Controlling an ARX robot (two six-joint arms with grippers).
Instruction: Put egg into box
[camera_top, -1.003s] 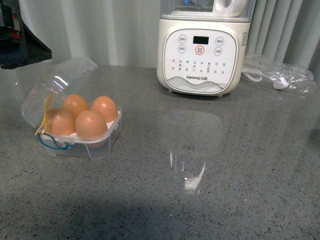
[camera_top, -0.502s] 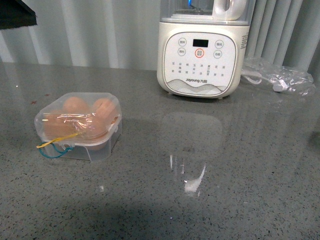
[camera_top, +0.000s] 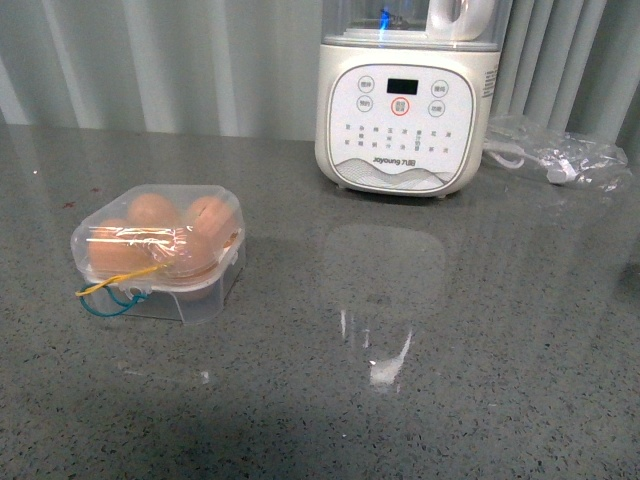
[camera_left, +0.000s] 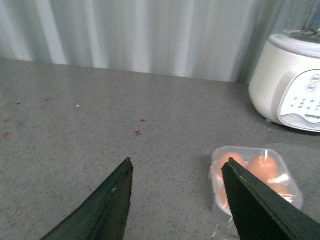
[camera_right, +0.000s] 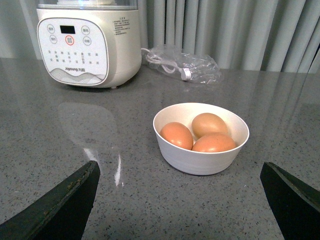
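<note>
The box (camera_top: 160, 252), a small clear plastic egg case, sits on the grey table at the left with its lid down. Several orange-brown eggs (camera_top: 152, 211) lie under the lid; I cannot tell the task's egg from the others. Yellow and blue bands (camera_top: 110, 290) hang off the box's front corner. My left gripper (camera_left: 179, 161) is open and empty above the table, and the box (camera_left: 257, 182) lies partly behind one finger. My right gripper (camera_right: 179, 165) is wide open and empty, short of a white bowl (camera_right: 201, 160). Neither gripper shows in the front view.
The bowl holds three more brown eggs (camera_right: 214, 142). A big white appliance (camera_top: 405, 100) stands at the back of the table. A clear bag with a white cable (camera_top: 555, 150) lies to its right. Pale curtains hang behind the table.
The box's lid, which stood open a second ago, has come down over the eggs. A dark shape at the upper left has left the front view.
</note>
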